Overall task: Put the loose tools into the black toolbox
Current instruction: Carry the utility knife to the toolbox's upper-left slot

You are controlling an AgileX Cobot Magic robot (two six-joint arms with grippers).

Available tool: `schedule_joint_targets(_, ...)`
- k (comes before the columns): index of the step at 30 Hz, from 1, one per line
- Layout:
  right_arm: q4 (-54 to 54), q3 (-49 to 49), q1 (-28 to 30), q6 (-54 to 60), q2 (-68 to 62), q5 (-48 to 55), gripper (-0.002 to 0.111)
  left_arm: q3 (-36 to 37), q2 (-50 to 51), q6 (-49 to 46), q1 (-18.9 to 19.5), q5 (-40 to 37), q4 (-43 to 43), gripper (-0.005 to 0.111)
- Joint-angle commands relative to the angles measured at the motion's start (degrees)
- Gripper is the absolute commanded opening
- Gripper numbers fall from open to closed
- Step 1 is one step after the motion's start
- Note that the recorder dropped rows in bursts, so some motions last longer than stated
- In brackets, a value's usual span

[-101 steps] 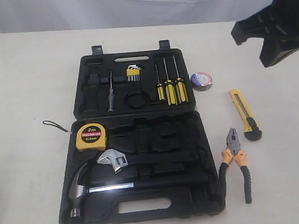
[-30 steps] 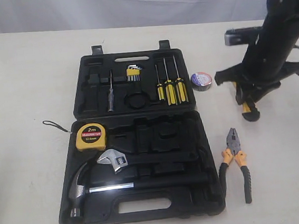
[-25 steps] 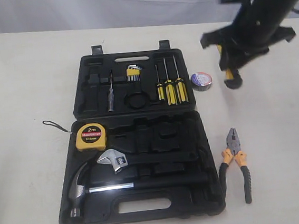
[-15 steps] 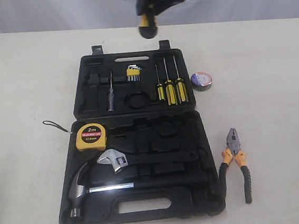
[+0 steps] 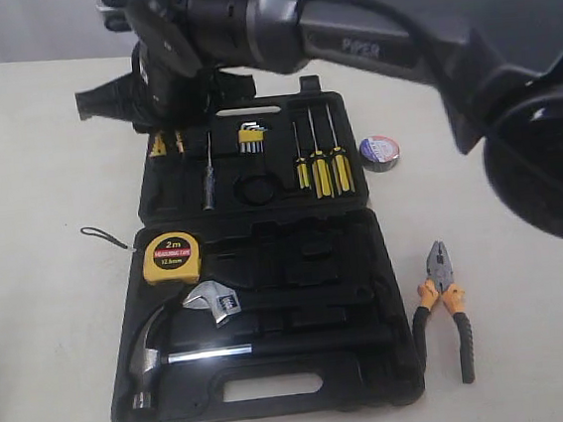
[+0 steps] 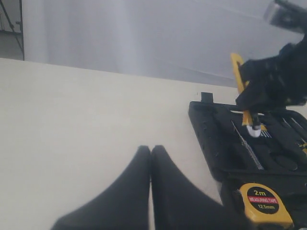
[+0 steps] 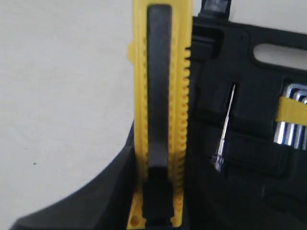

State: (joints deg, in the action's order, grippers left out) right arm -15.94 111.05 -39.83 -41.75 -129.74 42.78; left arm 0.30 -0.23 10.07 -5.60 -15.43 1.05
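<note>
Black fingers of the right gripper (image 7: 156, 206) clamp the yellow plastic utility knife (image 7: 160, 96) near one end. The knife is a long flat bar with a black slider channel down its middle and a sawtooth ridge along one edge. Seen from the left wrist, the utility knife (image 6: 238, 72) hangs tilted, its pale lower tip close over the lid; whether it touches is unclear. In the exterior view only two yellow bits of the utility knife (image 5: 158, 145) show beneath the right gripper (image 5: 166, 132), over the lid's far-left corner.

The black moulded plastic toolbox (image 5: 281, 411) lies open flat, both halves full of shaped recesses, on a matte cream table (image 5: 42, 314). The yellow tape measure (image 5: 171, 256), a rounded square case with a black round label marked 2m, sits in the near half's left corner by the hinge. The orange-and-black-handled steel pliers (image 5: 445, 305) lie on the table to the right of the box, apart from it. The small dark tape roll (image 5: 379, 152) with a white-purple label rests just beside the lid's right edge.

The left gripper (image 6: 151, 149) has smooth black fingers pressed together on nothing; it is above bare table, with the toolbox (image 6: 206, 124) off to one side.
</note>
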Motion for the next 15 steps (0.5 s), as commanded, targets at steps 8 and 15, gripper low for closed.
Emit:
schedule_joint_targets(8,-0.18,0.24,-0.96,-7.3,-4.59,-3.43,-0.001,-0.3,0.23,0.07,-0.33,-0.06,-0.15,0.0)
schedule_joint_targets(15,0.22,0.24,-1.55,-8.7,-5.34,-3.52,-0.001,-0.3,0.23,0.07,-0.33,-0.06,-0.15,0.0)
